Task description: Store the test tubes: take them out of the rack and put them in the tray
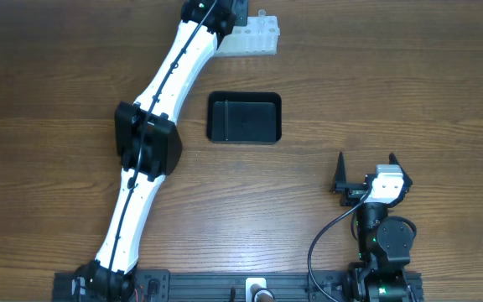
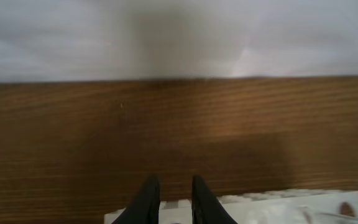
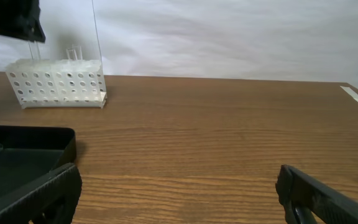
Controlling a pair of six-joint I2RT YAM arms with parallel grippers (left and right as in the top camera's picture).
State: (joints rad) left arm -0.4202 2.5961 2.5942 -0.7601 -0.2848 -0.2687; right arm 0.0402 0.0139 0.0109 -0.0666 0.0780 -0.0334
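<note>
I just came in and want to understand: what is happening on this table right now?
The left gripper hangs just over the white rack at the far side of the table. At least one test tube stands up in the rack. The black tray lies in the middle of the table, a little nearer than the rack. The right gripper rests close to its base, its fingers wide open and holding nothing.

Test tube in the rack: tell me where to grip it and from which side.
Grip the test tube by its top end, the part clear above the rack, coming down from above: it stands upright, and the rack encloses the rest.
</note>
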